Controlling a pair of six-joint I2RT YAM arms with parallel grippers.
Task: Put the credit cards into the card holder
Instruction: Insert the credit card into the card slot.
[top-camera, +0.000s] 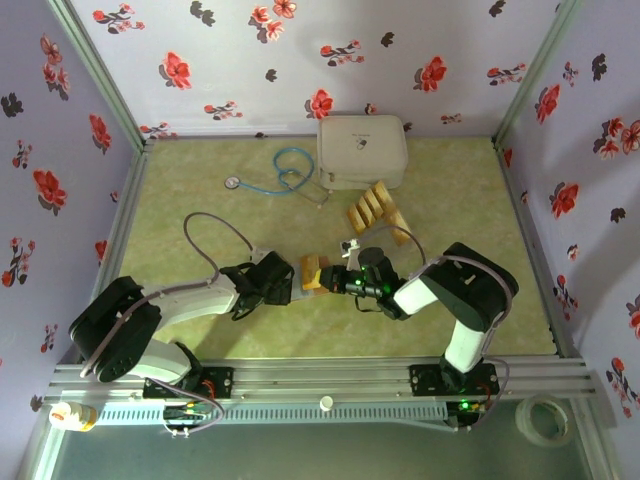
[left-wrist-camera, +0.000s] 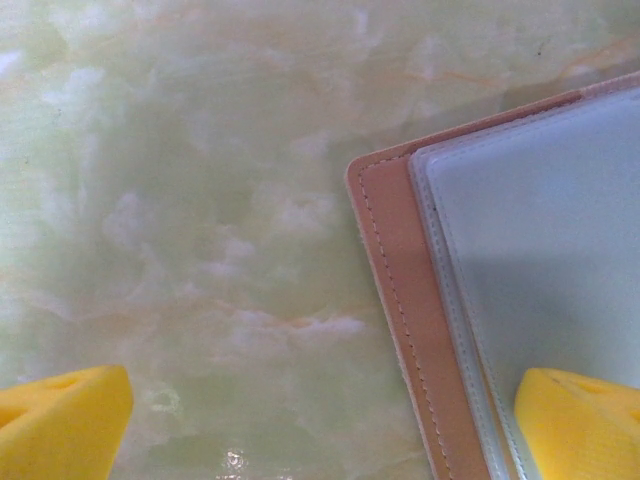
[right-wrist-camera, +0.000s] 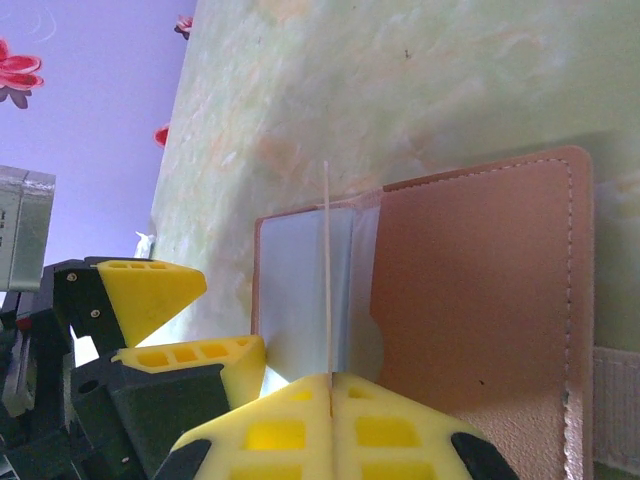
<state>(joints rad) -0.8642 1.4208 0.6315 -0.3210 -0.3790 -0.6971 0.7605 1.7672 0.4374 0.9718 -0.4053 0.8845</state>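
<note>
Right up close on the right wrist view: got the right gripper (right-wrist-camera: 328, 395) squeezed tight on one credit card (right-wrist-camera: 326, 270), seen edge-on as a thin pale line poking straight out from between the yellow fingers (right-wrist-camera: 300, 400). Just past that, spotting the card holder (right-wrist-camera: 480, 300) lying open and flat on the green marbled table (right-wrist-camera: 400, 90), reddish-brown with stitching round the edge and a pale grey-blue pocket inside. Looks lined up over that pale pocket; can't tell whether actually touching it or not.

Switching to the left wrist view: left gripper (left-wrist-camera: 320, 430) spread wide with nothing in it, with one yellow fingertip (left-wrist-camera: 65, 420) over bare table and the other over the holder's pale inside, near the stitched corner. Can't tell if pressing down on it, too close to judge.

Going outward on the top view: small bottle (top-camera: 75, 414) and tape roll (top-camera: 545, 420) down by the front rail, then both grippers nose to nose at the holder, roughly mid-table and toward the front. Further back and a bit to the right, rest of the credit cards (top-camera: 375, 210), golden-yellow, fanned in a short row, well apart from the holder. Beyond those, big white rounded case (top-camera: 360, 150) up against the back wall, plus a blue stethoscope (top-camera: 285, 175) just to its left.
</note>
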